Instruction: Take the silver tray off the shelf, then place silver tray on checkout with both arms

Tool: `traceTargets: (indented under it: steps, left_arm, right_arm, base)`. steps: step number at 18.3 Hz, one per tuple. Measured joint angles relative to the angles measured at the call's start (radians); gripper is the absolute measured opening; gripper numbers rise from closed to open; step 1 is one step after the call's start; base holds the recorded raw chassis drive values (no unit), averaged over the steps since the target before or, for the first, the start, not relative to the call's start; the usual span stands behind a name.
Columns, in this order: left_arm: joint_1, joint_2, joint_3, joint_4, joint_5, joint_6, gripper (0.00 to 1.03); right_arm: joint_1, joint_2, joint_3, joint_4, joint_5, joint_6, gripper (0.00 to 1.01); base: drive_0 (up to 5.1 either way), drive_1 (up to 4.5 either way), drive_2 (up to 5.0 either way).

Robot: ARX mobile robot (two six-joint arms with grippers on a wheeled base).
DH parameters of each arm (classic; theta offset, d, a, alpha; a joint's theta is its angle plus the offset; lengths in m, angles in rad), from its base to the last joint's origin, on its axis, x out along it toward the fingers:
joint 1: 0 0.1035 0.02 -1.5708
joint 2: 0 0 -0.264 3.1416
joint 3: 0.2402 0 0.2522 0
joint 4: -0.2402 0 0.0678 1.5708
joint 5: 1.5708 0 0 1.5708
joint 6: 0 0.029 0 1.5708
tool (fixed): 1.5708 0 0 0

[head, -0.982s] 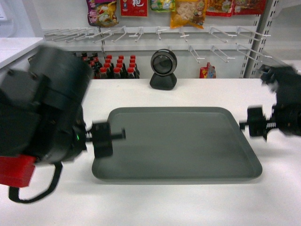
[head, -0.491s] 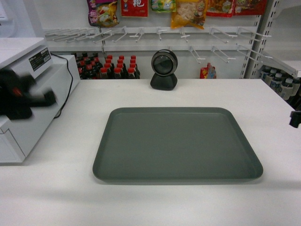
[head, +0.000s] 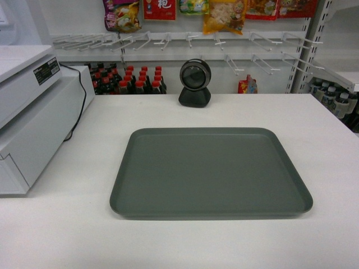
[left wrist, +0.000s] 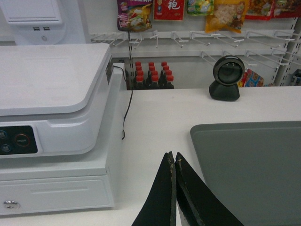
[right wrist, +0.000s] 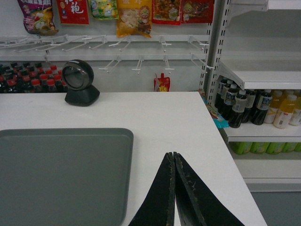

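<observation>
**Tray set down, both arms withdrawn**

With its thin black fingers pressed together on nothing, the left gripper (left wrist: 173, 162) hung beside the tray's left edge; the right gripper (right wrist: 172, 160) was likewise clenched and empty off the right edge. Both had pulled clear of the head view within the last second. The large, matte grey-green tray (head: 210, 171), round-cornered with a low rim, lay flat on the smooth white checkout (head: 168, 112), right of the white cash register (head: 33, 123) and in front of the glossy black round scanner (head: 195, 82). Placement appeared complete.
</observation>
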Motion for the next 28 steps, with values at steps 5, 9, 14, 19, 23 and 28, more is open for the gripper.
traceTargets:
  steps: [5,9,14,19,23,28]
  left_arm:
    - [0.102,-0.265,-0.056,-0.192,0.088,0.0,0.01]
    - [0.098,-0.448,-0.074,-0.353,0.093,0.0,0.01]
    - [0.098,-0.653,-0.075,-0.537,0.093,0.0,0.01]
    - [0.098,-0.799,-0.075,-0.678,0.093,0.0,0.01]
    - [0.098,-0.882,-0.075,-0.76,0.093,0.0,0.01]
    - [0.098,-1.063,-0.075,-0.996,0.093,0.0,0.01]
  right_arm:
    - [0.0,-0.37,-0.051,-0.308,0.0,0.0,0.02]
    - [0.0,-0.57,-0.09,-0.48,0.0,0.0,0.02]
    - [0.0,-0.805,-0.096,-0.679,0.0,0.0,0.02]
    - [0.0,-0.979,-0.097,-0.845,0.0,0.0,0.02]
    - [0.0,-1.082,-0.097,-0.944,0.0,0.0,0.02]
    - [0.0,-1.167,-0.097,-1.033,0.0,0.0,0.02]
  base:
    - [0.0,0.0,0.0]
    - [0.0,0.0,0.0]
    - [0.0,0.0,0.0]
    - [0.0,0.0,0.0]
    - [0.0,0.0,0.0]
    - [0.0,0.0,0.0]
